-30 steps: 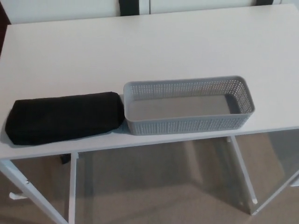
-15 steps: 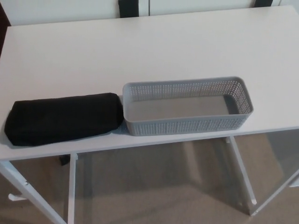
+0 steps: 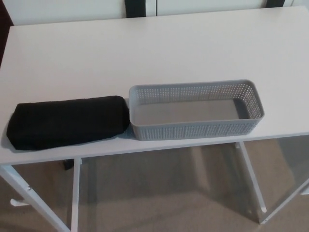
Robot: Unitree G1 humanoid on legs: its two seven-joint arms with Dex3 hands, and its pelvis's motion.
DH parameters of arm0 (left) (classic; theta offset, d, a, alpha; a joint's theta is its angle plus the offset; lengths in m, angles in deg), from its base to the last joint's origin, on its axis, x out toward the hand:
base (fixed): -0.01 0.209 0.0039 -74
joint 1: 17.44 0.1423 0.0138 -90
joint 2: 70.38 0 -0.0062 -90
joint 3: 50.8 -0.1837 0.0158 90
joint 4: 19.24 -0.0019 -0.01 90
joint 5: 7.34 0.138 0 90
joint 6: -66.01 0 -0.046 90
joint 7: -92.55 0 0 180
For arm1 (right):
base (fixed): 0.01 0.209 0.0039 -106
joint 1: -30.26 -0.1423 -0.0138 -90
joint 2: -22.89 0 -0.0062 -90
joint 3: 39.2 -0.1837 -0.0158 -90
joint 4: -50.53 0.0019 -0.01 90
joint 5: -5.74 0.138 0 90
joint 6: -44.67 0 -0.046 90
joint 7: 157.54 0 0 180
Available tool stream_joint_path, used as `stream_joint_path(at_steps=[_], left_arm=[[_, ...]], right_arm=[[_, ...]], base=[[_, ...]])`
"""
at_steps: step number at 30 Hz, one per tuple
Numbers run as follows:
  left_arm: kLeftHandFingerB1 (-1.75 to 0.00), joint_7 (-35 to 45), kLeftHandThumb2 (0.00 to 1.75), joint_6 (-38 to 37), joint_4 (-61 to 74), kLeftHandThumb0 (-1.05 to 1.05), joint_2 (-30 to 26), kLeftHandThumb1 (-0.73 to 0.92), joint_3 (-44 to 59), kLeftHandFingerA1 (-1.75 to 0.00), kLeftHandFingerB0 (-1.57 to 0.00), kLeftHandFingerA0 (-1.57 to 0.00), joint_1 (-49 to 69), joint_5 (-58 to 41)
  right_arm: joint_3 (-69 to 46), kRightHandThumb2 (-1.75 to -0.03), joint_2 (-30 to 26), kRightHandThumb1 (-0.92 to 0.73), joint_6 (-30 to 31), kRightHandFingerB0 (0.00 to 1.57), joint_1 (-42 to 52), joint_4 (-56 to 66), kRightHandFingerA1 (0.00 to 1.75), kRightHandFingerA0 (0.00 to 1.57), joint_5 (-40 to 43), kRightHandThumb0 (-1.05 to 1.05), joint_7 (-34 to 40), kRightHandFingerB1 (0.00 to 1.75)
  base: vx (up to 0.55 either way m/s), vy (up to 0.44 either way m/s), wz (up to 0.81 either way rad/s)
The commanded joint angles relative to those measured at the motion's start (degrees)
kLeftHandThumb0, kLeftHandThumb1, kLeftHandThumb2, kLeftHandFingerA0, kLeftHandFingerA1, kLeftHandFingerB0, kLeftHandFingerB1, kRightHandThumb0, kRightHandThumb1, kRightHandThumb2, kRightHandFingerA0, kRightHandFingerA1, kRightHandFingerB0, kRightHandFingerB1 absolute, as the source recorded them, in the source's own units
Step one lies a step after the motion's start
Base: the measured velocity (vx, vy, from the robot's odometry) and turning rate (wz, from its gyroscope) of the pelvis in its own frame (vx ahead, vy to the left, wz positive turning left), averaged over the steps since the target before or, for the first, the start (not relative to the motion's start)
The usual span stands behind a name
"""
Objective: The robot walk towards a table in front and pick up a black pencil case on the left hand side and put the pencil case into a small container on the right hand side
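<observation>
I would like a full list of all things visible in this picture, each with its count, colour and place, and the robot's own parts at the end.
pencil case: one, black, lying flat near the table's front edge on the left, its right end at the container's left end.
container: one, grey, perforated walls, empty, near the front edge on the right.
table: one, white top, white legs showing below.
floor: beige, seen under the table.
dark upright pieces: two, black, beyond the table's far edge at the top.
left hand: not in view.
right hand: not in view.
</observation>
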Motion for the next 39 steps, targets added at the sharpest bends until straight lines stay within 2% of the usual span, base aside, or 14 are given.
stream_joint_path(at_steps=[1, 2, 3, 5, 6, 15, 21, 30, 32, 39], left_arm=[[-0.04, 1.8, 0.93, 5.1, 19.7, -0.75, -14.4, 0.51, -16.0, -0.07, 0.0, 0.0, -16.2, 15.3], [-0.04, 2.5, 0.93, 5.6, 18.8, -0.75, -15.1, 0.51, -18.2, -0.07, 0.0, 0.0, -18.2, 16.7], [-0.07, 3.1, 0.63, 5.1, 17.8, -0.91, -15.8, 0.39, -20.1, -0.04, 0.0, 0.0, -19.7, 17.8], [-0.12, 3.3, 0.63, 5.1, 17.0, -0.84, -16.5, 0.37, -22.2, -0.07, 0.0, 0.0, -20.9, 17.9], [-0.03, 4.5, 0.8, 7.8, 18.4, -0.68, -17.7, 0.41, -24.4, 0.0, 0.0, 0.0, -21.2, 19.0], [-0.11, 6.2, 0.73, 15.6, 16.6, -0.57, -20.5, 0.36, -38.1, -0.08, 0.0, 0.0, -28.9, 24.0], [-0.14, 6.2, 0.75, 16.6, 11.4, -0.58, -20.3, 0.35, -46.4, -0.13, 0.0, 0.0, -33.4, 30.4], [-0.11, 6.7, 0.75, 18.0, 6.4, -0.57, -19.3, 0.35, -53.1, -0.12, 0.0, 0.0, -36.0, 34.7], [-0.05, 7.6, 0.76, 18.1, 5.7, -0.63, -19.5, 0.38, -54.5, -0.06, 0.0, 0.0, -36.0, 35.9], [-0.01, 11.8, 0.76, 21.8, 8.4, -0.68, -20.9, 0.41, -58.4, 0.0, 0.0, 0.0, -35.9, 40.8]], right_arm=[[-0.3, -0.54, -1.4, -0.48, -0.5, 0.3, 0.0, 1.0, 0.42, 0.46, 0.0, -0.31, 1.8, 0.34], [-0.4, -0.54, -1.4, -0.48, -0.5, 0.3, -0.2, 1.1, 0.42, 0.46, 0.1, -0.31, 1.7, 0.34], [-0.4, -0.54, -1.5, -0.48, -0.3, 0.3, -0.4, 1.3, 0.43, 0.47, 0.1, -0.32, 1.6, 0.34], [-0.5, -0.54, -1.8, -0.48, 0.0, 0.3, -0.9, 1.4, 0.43, 0.47, 0.2, -0.32, 1.4, 0.34], [-0.7, -0.54, -2.0, -0.48, 0.3, 0.3, -1.3, 1.3, 0.43, 0.47, 0.5, -0.31, 1.0, 0.34], [0.0, -0.54, -2.6, -0.48, 0.3, 0.3, -0.6, 3.9, 0.43, 0.47, -0.3, -0.32, 1.3, 0.34], [0.7, -0.54, -2.7, -0.48, -0.4, 0.3, -0.5, 3.6, 0.45, 0.47, -0.7, -0.31, 1.7, 0.35], [0.9, -0.54, -2.6, -0.47, -0.1, 0.3, -0.7, 3.8, 0.44, 0.46, -0.7, -0.32, 2.0, 0.35], [1.0, -0.54, -2.7, -0.48, -0.2, 0.3, -0.6, 4.0, 0.45, 0.48, -0.9, -0.32, 2.2, 0.35], [0.9, -0.54, -2.8, -0.48, 0.1, 0.3, -0.6, 3.9, 0.45, 0.47, -0.5, -0.32, 2.1, 0.35]], base=[[0.0, 0.0, 0.0], [0.0, 0.0, 0.0], [0.0, 0.0, 0.0], [0.0, 0.0, 0.0], [0.0, 0.0, 0.0], [0.0, 0.0, 0.0], [0.0, 0.0, 0.0], [0.0, 0.0, 0.0], [0.0, 0.0, 0.0], [0.0, 0.0, 0.0]])
